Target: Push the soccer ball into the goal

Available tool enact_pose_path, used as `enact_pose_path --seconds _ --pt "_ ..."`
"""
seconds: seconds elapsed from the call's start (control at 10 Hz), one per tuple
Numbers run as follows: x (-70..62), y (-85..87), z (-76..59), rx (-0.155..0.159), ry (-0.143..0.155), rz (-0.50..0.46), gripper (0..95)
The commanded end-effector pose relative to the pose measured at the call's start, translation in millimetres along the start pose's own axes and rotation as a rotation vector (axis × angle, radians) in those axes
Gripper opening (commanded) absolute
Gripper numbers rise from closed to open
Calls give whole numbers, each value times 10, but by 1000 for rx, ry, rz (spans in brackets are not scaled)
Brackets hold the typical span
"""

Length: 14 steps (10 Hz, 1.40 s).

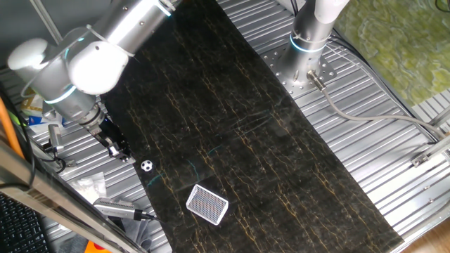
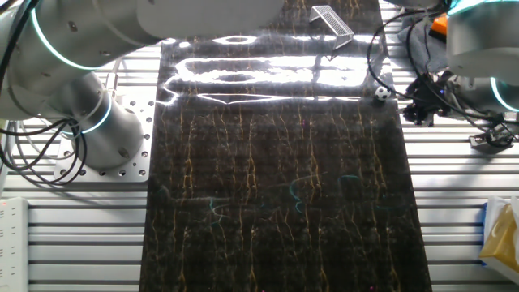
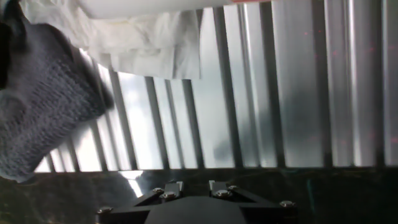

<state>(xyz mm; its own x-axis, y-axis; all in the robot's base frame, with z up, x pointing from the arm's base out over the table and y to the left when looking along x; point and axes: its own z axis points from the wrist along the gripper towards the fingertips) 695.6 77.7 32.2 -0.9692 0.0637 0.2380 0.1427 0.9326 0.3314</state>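
Goal (image 1: 207, 204) — long axis diagonal — soccer ball (image 1: 147, 166) beside claw (image 1: 121, 152).

A robot lab or workshop, a table of ribbed silver metal (image 1: 394, 176), a dark marble-look mat (image 2: 276, 186) on top, a big grey robot arm (image 1: 105, 42) bolted to the table, loose cables (image 2: 32, 154), a keyboard (image 1: 17, 225) at the edge

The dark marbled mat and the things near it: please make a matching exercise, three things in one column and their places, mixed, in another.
Things:
1. tiny white ball with black patches
2. white-framed goal with dark grid netting
3. black claw

Places:
A. standing on the dark marbled mat
B. at the mat's edge, beside the ball
C. on the mat, between claw and goal

Pairs: 1-C, 2-A, 3-B
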Motion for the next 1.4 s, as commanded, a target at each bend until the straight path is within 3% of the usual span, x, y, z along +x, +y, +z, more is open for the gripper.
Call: enact_pose_path --seconds 0.1,0.5,0.9,1.1,1.4 --pt "0 55 23 -2 -1 10 190" --pt "31 170 108 -5 -13 24 190" --pt "211 258 211 -13 -29 46 190" --pt "297 277 231 -14 -31 52 190" --pt "309 290 207 -11 -30 58 190"
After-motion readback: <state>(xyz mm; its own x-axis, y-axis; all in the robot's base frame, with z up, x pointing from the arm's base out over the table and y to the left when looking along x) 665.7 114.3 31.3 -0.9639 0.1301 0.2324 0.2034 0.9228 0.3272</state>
